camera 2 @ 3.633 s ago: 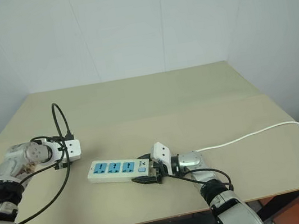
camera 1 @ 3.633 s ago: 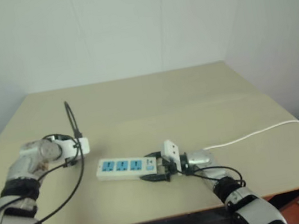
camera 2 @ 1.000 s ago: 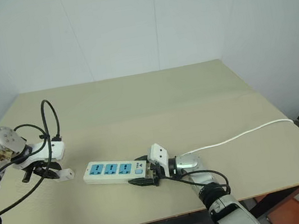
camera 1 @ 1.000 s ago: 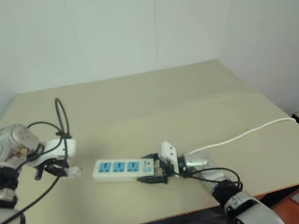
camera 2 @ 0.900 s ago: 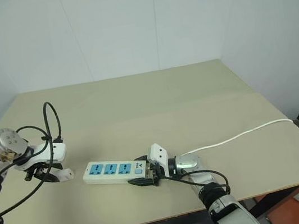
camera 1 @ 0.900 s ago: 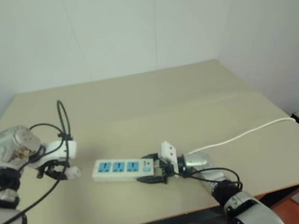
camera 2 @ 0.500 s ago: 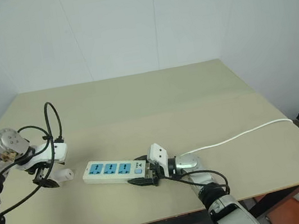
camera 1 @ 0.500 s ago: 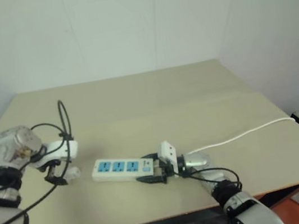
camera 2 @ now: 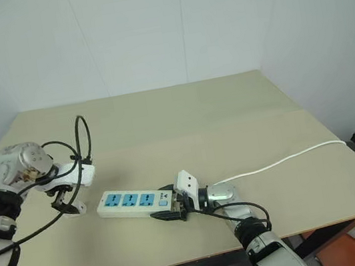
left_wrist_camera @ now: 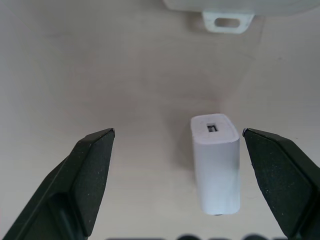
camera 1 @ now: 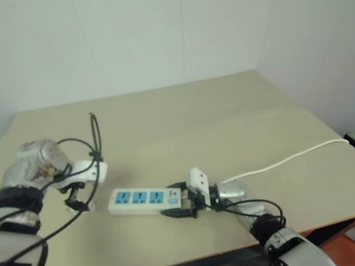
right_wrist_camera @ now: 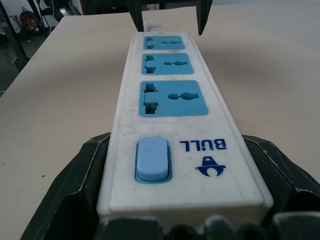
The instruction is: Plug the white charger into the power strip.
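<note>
While unplugged: one charger (left_wrist_camera: 216, 162), three sockets (right_wrist_camera: 170, 71).

Table (camera 2: 181, 115): smooth matt beige top, looks like laminate/painted wood. White charger (left_wrist_camera: 215, 169) is smooth satin plastic; power strip (right_wrist_camera: 172, 125) is white plastic w/ a slight sheen, a bit scuffed and grubby, with matt blue plastic sockets + switch. Both hands' fingers (left_wrist_camera: 89, 176) are matt black plastic w/ a fine grainy texture.
</note>
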Controlling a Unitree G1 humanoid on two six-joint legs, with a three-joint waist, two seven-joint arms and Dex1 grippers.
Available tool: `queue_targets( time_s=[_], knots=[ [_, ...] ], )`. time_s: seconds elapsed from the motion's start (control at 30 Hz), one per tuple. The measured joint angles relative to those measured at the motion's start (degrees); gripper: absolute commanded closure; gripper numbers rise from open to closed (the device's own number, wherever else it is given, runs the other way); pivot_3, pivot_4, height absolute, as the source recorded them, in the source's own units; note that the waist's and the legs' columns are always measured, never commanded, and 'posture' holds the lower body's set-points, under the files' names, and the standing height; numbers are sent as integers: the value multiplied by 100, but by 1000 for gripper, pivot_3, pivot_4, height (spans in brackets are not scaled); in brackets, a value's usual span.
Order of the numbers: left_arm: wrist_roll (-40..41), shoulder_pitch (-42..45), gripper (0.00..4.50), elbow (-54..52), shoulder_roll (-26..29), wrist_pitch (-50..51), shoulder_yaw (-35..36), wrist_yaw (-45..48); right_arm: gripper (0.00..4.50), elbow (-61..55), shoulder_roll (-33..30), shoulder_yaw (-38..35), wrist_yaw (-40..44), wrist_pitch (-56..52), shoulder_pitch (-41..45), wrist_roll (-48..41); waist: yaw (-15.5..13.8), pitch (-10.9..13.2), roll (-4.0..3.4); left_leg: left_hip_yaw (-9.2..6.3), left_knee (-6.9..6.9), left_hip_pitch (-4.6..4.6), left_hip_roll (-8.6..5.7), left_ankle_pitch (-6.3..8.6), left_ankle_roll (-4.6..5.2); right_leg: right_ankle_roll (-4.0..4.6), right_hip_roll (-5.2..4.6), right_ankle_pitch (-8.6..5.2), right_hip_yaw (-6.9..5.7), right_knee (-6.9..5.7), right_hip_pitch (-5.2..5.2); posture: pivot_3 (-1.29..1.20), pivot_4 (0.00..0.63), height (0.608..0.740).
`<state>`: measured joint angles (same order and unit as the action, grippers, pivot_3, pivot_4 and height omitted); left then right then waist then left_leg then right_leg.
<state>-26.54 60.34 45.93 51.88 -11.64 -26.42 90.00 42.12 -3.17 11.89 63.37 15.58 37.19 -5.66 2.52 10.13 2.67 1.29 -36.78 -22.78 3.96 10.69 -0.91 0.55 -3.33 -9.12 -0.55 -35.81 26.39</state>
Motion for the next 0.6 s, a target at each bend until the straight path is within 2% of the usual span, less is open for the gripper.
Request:
queue_targets(
  time_s=[0.6],
  knots=[
    [-48,-557,24,-467,68,36,-1,131,1083,0,24,2,-54,0,-3,1,0,0,0,-1,0,1,0,0,0,0,0,0,1,-2,0,0,150,740]
  ],
)
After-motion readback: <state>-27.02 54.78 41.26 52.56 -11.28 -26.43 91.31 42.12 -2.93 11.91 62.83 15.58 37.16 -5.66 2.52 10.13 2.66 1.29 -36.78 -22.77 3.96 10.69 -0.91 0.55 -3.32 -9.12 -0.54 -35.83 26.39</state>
